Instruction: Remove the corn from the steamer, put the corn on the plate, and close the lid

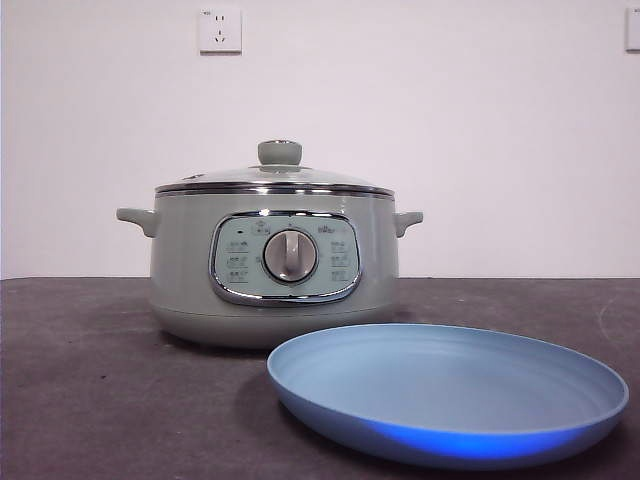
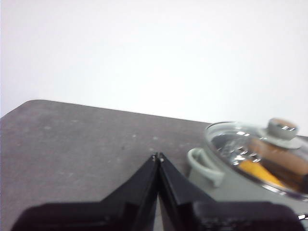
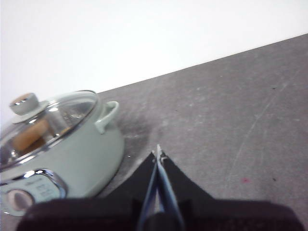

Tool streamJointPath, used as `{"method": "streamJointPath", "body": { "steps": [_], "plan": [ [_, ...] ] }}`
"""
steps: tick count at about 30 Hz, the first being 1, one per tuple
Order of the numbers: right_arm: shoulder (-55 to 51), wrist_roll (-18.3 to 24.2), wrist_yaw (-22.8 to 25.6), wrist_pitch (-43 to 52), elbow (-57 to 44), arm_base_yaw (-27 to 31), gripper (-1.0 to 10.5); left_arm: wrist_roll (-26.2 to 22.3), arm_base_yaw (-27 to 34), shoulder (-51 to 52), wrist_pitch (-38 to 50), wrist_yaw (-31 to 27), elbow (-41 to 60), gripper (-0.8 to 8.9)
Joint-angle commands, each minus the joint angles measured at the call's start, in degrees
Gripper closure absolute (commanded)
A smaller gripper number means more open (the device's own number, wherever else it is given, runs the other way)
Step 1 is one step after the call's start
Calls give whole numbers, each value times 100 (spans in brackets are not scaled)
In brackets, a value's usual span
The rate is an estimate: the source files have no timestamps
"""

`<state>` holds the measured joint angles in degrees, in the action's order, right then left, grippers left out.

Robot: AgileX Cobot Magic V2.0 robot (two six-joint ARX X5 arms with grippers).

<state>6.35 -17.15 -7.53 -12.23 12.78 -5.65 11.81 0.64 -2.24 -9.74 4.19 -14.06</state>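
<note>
Corn [image 2: 257, 169]: lying inside the steamer [image 1: 275, 265] under the seated glass lid [image 1: 272, 180]; firm, rounded, likely rolling, best pinched mid-cob. Lid: fragile, slippery, lifting by its knob [image 1: 280, 152]. Left gripper [image 2: 158, 156] and right gripper [image 3: 158, 153] are waiting beside the pot, jaws clenched, grasping nothing; plate [image 1: 560, 440] is sitting in front.

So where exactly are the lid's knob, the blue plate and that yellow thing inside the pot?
lid [image 1: 279, 152], front view, on its round green knob.
plate [image 1: 450, 437], front view, on its near outer rim.
corn [image 2: 257, 172], left wrist view, on the yellow patch seen through the glass.
</note>
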Motion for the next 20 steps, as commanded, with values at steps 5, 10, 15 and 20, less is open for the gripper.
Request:
{"method": "streamJointPath", "body": {
  "steps": [5,10,15,20],
  "plan": [
    [1187,122,-472,-380,1211,-9,958,-2,9,-750,-739,638,-1008,821],
    [2149,595,-1189,-1021,2295,-9,958,-111,9,-1523,-1134,1403,-1722,821],
    [3108,1274,-2120,-1930,3320,-9,958,-269,9,-2323,-1491,2288,-2291,821],
    [3860,1823,-2629,-2769,4135,-52,958,-365,9,-2994,-1825,3158,-2804,821]
  ]
}}
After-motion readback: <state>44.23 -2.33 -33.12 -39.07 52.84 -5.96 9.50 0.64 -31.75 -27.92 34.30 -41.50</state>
